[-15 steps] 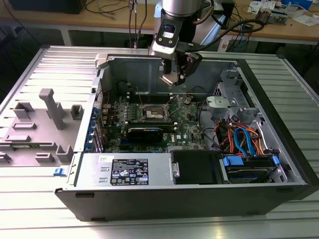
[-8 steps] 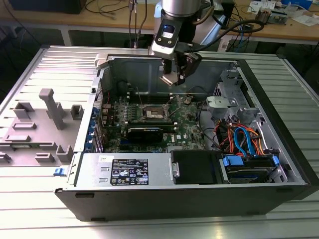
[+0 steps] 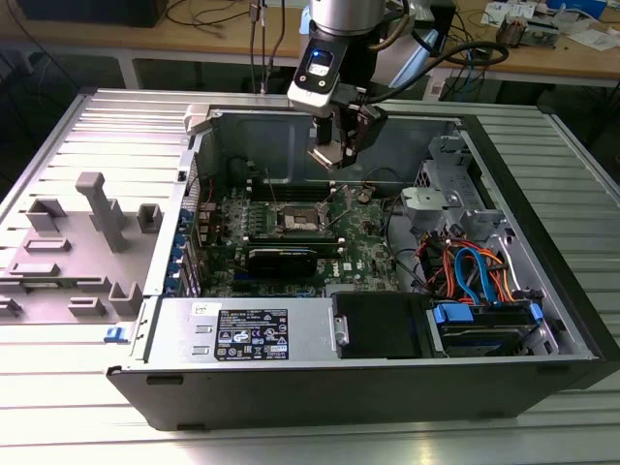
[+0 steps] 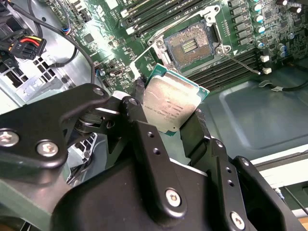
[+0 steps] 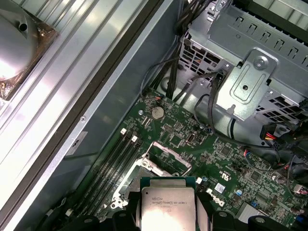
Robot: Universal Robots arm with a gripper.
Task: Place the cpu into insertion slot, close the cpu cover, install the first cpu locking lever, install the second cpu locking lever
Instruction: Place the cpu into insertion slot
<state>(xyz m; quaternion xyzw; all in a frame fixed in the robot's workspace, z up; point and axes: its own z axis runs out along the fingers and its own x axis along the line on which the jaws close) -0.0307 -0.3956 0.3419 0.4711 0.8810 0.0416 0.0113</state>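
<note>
My gripper [image 3: 336,147] hangs inside the open computer case, shut on the cpu [image 3: 324,155]. In both wrist views the cpu [image 4: 169,107] [image 5: 167,208] is a flat silver square on a green base, clamped at two opposite edges by the black fingers [image 4: 139,98]. It is held in the air, above and apart from the green motherboard. The insertion slot [image 4: 189,44] [image 3: 295,219] lies bare below it, its contact field exposed. The cpu cover [image 5: 166,156] is a silver frame swung up at the socket's edge. A thin metal lever [image 4: 243,62] stands out beside the socket.
Long black memory slots [image 4: 159,14] flank the socket. A silver drive cage [image 5: 250,82] with cable bundles [image 3: 465,271] fills the case at the exterior view's right. The case's rear wall [image 3: 281,136] is close behind the gripper. A grey fixture [image 3: 87,242] lies outside, at the exterior view's left.
</note>
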